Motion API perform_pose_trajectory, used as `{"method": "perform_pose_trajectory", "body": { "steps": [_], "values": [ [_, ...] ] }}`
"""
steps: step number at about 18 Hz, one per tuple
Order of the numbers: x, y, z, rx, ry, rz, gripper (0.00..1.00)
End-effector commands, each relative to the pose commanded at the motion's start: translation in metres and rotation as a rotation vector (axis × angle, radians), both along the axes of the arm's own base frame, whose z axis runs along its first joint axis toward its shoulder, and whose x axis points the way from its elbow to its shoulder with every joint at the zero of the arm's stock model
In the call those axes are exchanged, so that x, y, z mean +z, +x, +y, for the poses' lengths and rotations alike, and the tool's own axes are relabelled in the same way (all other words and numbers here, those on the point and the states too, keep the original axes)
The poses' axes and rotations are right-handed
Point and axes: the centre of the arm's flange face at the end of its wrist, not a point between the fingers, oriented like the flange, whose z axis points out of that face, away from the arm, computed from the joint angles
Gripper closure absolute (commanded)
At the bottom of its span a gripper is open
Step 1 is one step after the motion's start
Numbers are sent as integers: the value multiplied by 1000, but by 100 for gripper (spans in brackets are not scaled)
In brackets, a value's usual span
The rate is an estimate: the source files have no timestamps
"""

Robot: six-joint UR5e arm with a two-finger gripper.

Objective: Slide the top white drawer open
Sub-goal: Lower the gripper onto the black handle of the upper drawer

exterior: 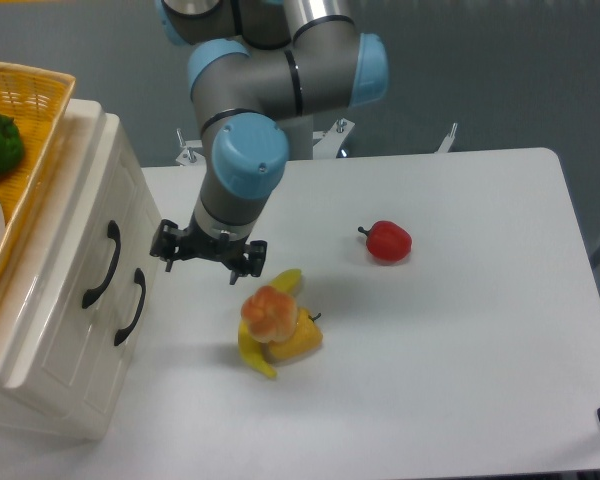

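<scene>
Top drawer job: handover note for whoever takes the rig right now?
Pincer: open, empty, hanging over the table just right of the cabinet, not touching it.
Top drawer: shut, flush with the cabinet front; its black handle untouched.
Done: nothing on the drawer yet.
Left: reach the handle, grip it, pull the drawer out.
Fruit pile sits close by the pincer.

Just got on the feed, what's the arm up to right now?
The gripper hangs open and empty above the table, close to the front of the cabinet on the left. It has not touched the top white drawer, which looks shut, as does the lower drawer. A banana, an orange-coloured fruit and a red pepper lie untouched on the table.
</scene>
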Motion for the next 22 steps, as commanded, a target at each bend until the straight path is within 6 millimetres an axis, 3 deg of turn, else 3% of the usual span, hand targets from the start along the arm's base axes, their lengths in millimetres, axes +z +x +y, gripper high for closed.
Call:
{"method": "perform_pose_trajectory", "body": {
  "steps": [9, 22],
  "values": [
    [12, 8, 9, 17, 52, -49, 0],
    [13, 23, 16, -7, 65, -67, 0]
  ]
}}
